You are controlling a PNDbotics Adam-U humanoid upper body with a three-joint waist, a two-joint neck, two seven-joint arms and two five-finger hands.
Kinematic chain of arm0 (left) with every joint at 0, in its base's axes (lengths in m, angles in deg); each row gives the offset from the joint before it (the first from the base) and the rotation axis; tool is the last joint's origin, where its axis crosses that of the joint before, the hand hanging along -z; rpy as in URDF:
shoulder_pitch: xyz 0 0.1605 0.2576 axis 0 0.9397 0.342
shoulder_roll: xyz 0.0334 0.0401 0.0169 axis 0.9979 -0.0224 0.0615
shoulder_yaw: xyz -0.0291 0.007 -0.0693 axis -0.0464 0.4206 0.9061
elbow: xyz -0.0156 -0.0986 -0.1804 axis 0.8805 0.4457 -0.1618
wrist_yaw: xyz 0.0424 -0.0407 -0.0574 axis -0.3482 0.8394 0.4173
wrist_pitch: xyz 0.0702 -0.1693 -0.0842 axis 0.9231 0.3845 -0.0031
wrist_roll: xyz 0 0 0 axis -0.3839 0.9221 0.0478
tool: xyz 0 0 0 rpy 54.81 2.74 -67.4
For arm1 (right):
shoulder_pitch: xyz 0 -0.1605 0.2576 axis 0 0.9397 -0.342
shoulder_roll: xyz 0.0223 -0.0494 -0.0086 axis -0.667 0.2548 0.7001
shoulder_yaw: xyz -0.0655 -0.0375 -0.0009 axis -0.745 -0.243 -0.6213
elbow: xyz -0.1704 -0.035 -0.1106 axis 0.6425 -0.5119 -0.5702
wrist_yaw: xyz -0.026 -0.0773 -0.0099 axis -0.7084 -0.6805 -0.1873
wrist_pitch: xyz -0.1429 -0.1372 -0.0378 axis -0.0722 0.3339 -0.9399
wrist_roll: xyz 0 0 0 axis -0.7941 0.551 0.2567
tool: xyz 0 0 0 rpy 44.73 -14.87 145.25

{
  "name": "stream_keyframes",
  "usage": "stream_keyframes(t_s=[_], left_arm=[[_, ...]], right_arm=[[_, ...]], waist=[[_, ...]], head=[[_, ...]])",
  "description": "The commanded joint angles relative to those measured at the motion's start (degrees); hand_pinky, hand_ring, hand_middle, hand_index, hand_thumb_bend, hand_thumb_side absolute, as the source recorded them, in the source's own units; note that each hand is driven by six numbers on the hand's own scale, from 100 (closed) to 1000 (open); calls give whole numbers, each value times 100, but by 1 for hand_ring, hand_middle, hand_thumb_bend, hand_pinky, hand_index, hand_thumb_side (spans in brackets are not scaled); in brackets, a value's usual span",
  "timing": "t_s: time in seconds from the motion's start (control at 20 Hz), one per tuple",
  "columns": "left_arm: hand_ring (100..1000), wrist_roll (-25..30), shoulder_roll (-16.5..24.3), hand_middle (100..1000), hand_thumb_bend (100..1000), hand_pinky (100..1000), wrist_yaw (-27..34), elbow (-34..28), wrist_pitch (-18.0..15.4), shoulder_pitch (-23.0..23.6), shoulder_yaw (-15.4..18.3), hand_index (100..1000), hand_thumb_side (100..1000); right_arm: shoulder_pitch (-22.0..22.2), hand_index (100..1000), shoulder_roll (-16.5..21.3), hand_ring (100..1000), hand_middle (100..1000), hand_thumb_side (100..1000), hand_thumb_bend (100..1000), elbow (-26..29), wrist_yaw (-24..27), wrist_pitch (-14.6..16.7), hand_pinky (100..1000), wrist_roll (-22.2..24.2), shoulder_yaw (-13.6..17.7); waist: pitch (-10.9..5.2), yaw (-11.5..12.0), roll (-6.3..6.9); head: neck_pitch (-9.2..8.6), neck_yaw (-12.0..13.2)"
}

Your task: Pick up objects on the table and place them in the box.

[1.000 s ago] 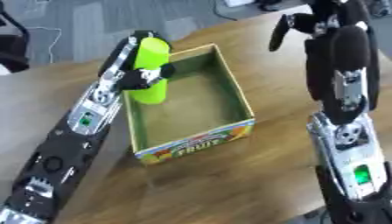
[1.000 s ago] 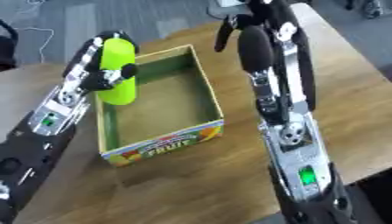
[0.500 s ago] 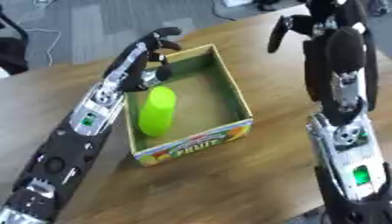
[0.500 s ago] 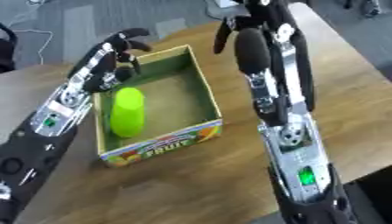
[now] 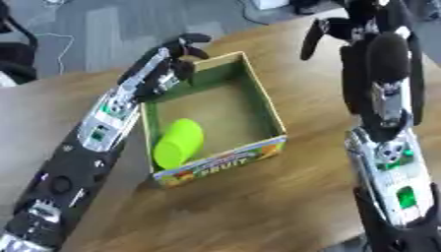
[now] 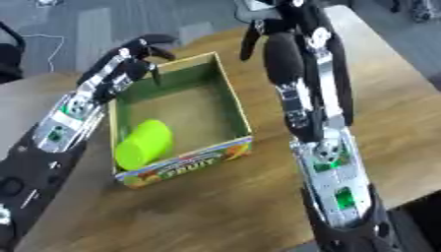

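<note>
Left eye: your cup is in the box, lying on its side in the near-left corner, up against the left wall and the printed front wall. Nothing is touching it. Left hand hangs over the box's far-left corner, above the rim, fingers slack and a little spread, holding nothing. Right hand is up high beyond the box's far-right side, well apart from it, fingers drooping, empty as far as I can see. The table around the box shows no other loose object from here.

Right eye: same layout, slightly better look inside the box. The cup runs diagonally from the near-left corner toward the box floor's middle, fully below the rim. Left hand sits over the far-left rim, fingers relaxed, thumb apart from them, clear of the cup. Right hand is beyond the far-right corner of the box, raised, fingers hanging; nothing in it. I can't see the far side of the table past the box well, since your right arm hides part of it.

My read: the drop step is done for this item, and the release looks clean. Next you need to lift the left hand straight up off the rim so you don't snag the wall and drag the box, then check the table for anything left. I see no further object beside the box in either view, so tilt the head or clear the right arm before committing to a reach.
</note>
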Motion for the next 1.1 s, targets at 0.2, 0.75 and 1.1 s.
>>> stream_keyframes(t_s=[0.2,0.75,1.1], left_arm=[[698,-233,768,812,479,372,747,-965,143,239,159,866,846],[678,-618,1010,789,480,359,894,-1750,398,1299,620,797,867],[616,-944,1080,752,486,302,935,-1969,441,2004,944,788,880]], right_arm=[[53,851,51,752,677,850,429,19,-25,-11,310,-15,34],[121,867,105,759,681,795,444,-145,-89,-24,297,-41,81],[129,885,139,766,686,766,446,-214,-129,-22,291,-90,117]], waist=[[-157,243,-34],[-158,700,-55],[-103,891,-95]], head=[[-1,-172],[-1,-218],[-1,-228]])
